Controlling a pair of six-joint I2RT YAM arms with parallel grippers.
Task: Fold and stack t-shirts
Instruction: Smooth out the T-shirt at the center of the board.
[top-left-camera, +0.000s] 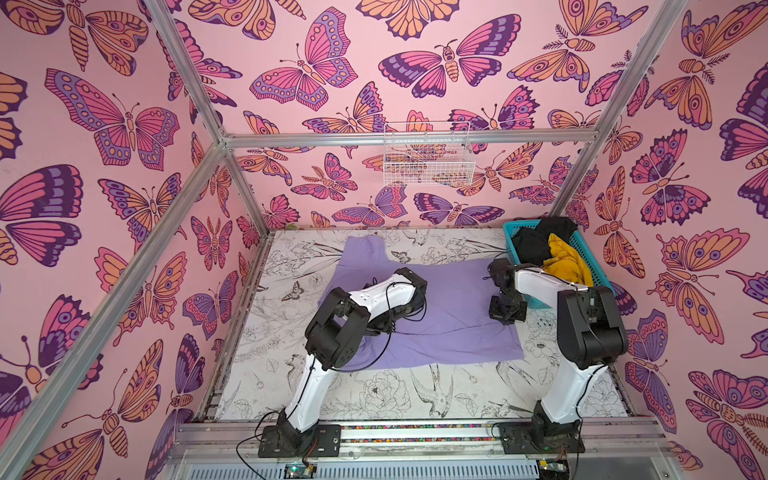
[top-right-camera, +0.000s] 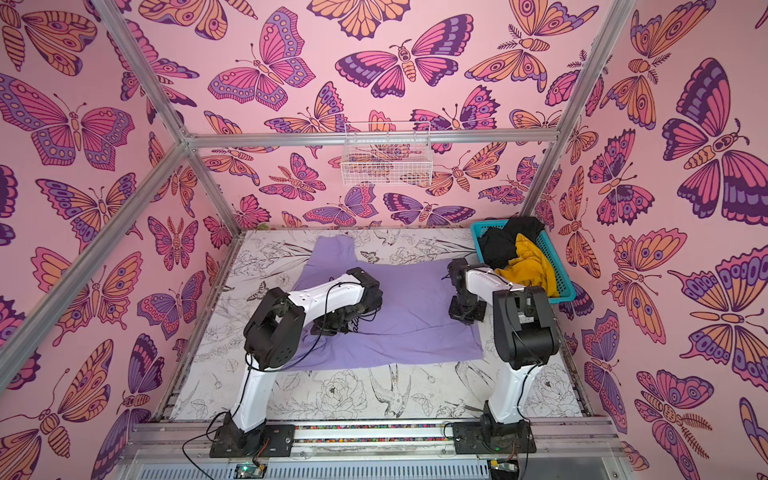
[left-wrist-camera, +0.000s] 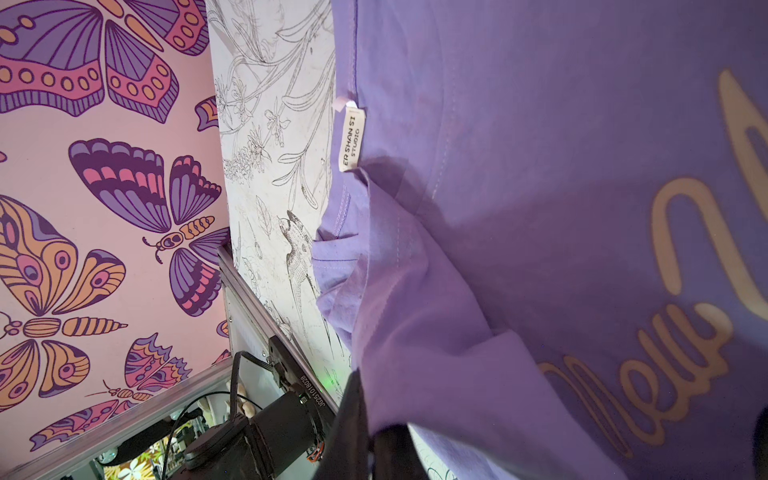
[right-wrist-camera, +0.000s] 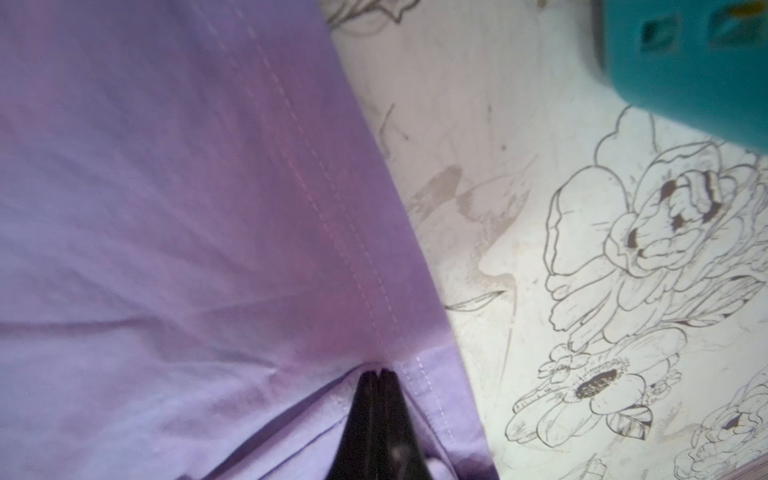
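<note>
A lavender t-shirt (top-left-camera: 453, 316) (top-right-camera: 415, 307) lies spread on the table, one sleeve pointing to the back left. My left gripper (left-wrist-camera: 371, 436) is shut on a lifted fold of it (left-wrist-camera: 540, 166), near the white neck label (left-wrist-camera: 352, 139). In both top views that gripper is tucked under the left forearm (top-left-camera: 382, 293). My right gripper (right-wrist-camera: 376, 372) (top-left-camera: 508, 309) is shut on the stitched hem at the shirt's right edge (right-wrist-camera: 166, 208), with cloth puckered round the tips. A mustard-yellow t-shirt (top-left-camera: 565, 259) and a black t-shirt (top-left-camera: 536, 241) lie crumpled in the basket.
The teal plastic basket (top-left-camera: 509, 227) (right-wrist-camera: 685, 62) stands at the back right corner, close to the right arm. A white wire basket (top-left-camera: 428, 158) hangs on the back wall. The flower-printed table (top-left-camera: 395, 395) is bare in front of the shirt. Metal frame posts edge the table.
</note>
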